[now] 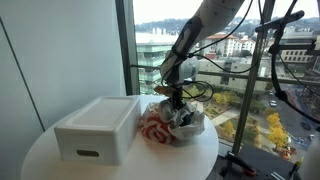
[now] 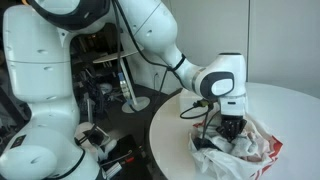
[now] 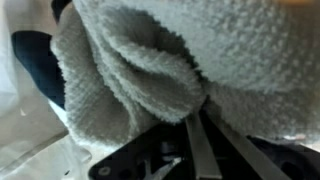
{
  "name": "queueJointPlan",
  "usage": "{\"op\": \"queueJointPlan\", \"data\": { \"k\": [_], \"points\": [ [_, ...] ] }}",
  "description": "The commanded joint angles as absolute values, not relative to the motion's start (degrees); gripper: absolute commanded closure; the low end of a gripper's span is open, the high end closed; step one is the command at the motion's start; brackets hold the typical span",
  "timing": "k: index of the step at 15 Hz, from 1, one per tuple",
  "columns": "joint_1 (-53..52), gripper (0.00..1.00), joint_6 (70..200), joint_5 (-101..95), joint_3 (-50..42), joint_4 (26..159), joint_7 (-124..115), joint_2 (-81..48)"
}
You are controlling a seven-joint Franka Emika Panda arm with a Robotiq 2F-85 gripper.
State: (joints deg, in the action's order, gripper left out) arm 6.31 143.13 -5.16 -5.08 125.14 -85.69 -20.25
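Observation:
My gripper (image 1: 178, 101) is lowered into a pile of cloths (image 1: 165, 126) on a round white table (image 1: 40, 155). The pile holds a grey towel and lies in a red-and-white plastic bag. In an exterior view the gripper (image 2: 230, 128) presses into the top of the pile (image 2: 245, 155). In the wrist view the grey terry towel (image 3: 150, 60) fills the frame. The two fingers (image 3: 200, 120) sit close together with a fold of the towel pinched between them. A dark cloth (image 3: 35, 65) shows at the left edge.
A white rectangular box (image 1: 98, 128) stands on the table beside the pile. A large window is behind the table, and a tripod stand (image 1: 270, 80) is next to it. The robot's base and cables (image 2: 95, 140) are beside the table (image 2: 175, 125).

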Motion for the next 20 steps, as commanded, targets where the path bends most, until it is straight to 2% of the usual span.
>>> {"op": "queueJointPlan", "data": {
  "k": [1,4,5,7,10,15,20],
  "points": [
    [5.30,0.98,142.58,-0.60,-6.60,118.99,-82.93,-28.34],
    [5.23,0.98,140.28,1.61,-6.91,116.32,-81.20,-30.26],
    [4.92,0.68,136.26,1.38,-7.20,115.29,-80.69,-29.73],
    [2.47,0.60,130.23,-2.79,-9.82,114.11,-83.84,-27.44],
    [-1.97,0.37,124.04,-11.81,-14.04,113.36,-91.50,-23.33],
    [-3.55,0.00,129.14,-17.45,-11.60,114.89,-91.30,-15.28],
    [-2.60,0.00,139.43,-13.35,-6.27,112.19,-83.61,-15.53]
  ]
}}
